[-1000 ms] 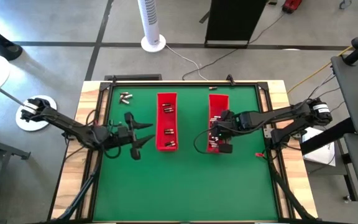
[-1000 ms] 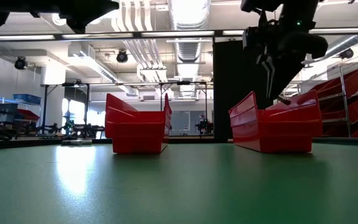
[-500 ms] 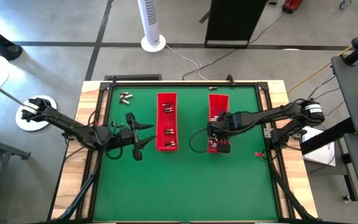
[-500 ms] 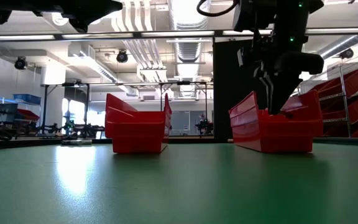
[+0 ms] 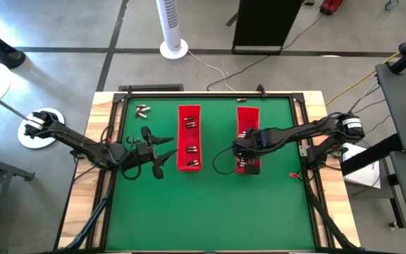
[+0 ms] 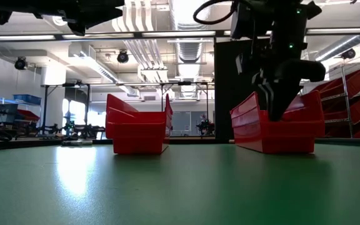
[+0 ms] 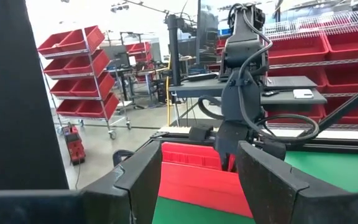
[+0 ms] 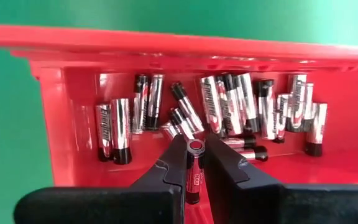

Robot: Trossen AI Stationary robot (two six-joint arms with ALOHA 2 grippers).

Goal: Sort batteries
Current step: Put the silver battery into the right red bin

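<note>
we see the right end effector (image 8: 194,163) lowered into the near end of the right red tray (image 5: 247,116), its fingers pinched on a single battery (image 8: 195,149) held end-up, so that it can be let go among its like. just beyond it a row of batteries (image 8: 229,109) lies along the tray's long side wall, which tells us this tray is the one being filled. the left red tray (image 5: 189,137) holds only a few batteries (image 5: 191,150), spread along its floor. a small cluster of loose batteries (image 5: 142,110) waits on the green bench (image 5: 210,212) near its far left corner, not yet sorted. the left end effector (image 5: 162,152) hovers above the bench just beside the left tray, fingers spread and holding nothing; we judge it is waiting its turn for that cluster.
</note>
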